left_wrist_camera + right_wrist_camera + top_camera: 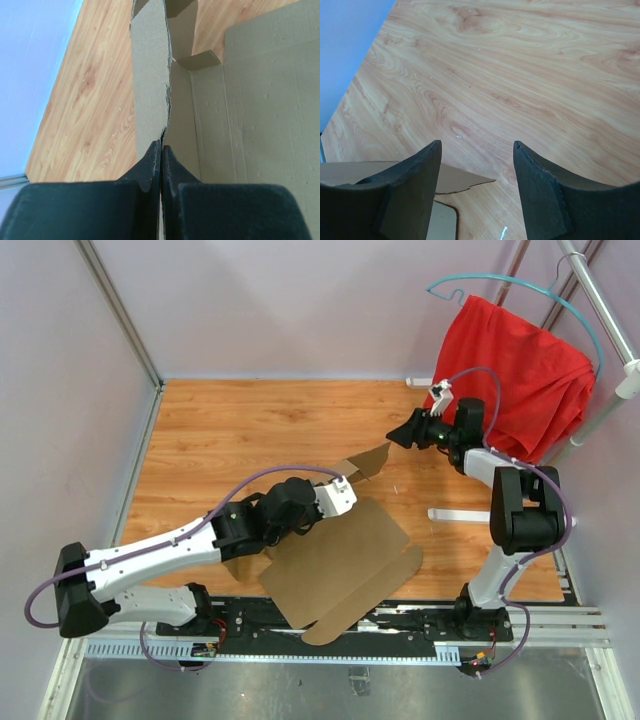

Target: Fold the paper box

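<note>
Pinching a side flap (366,462) of the box (340,560), my left fingers (157,156) clamp it raised to set the crease. The box lies on the bench (230,430); my right fingers (398,437) hang spread nearby.

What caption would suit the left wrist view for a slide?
Left gripper pinching an upright flap of the brown paper box above the wooden table.
</note>
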You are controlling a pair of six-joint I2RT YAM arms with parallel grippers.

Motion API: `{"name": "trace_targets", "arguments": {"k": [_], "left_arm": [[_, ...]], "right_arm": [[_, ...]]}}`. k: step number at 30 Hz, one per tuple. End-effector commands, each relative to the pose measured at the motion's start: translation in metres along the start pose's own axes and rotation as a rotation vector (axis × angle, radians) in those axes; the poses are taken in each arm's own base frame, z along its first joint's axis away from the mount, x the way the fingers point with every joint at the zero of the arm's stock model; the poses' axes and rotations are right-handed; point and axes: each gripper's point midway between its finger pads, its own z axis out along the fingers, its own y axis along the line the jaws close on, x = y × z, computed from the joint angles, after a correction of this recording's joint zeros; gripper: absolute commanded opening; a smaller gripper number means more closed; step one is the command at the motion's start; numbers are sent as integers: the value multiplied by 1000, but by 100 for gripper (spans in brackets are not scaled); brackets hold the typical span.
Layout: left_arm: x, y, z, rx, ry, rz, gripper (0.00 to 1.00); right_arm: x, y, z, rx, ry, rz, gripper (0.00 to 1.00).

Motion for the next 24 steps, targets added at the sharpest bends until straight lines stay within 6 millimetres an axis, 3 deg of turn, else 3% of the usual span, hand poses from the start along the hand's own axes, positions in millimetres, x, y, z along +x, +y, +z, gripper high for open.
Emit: {"name": "trace_targets", "arguments": {"k": [1,7,18,24], "left_arm": [[7,-2,2,-1,72,28,0],[9,6,3,-47,110,26,0],[14,10,13,-95,225,27,0],[24,12,13,-113,290,45,0]], "right_arm": [[13,35,10,-143,16,-120,61],[42,57,11,-245,55,-144,61],[72,87,5,-333,75,-194,63],[90,94,-3,-303,105,-228,65]]}}
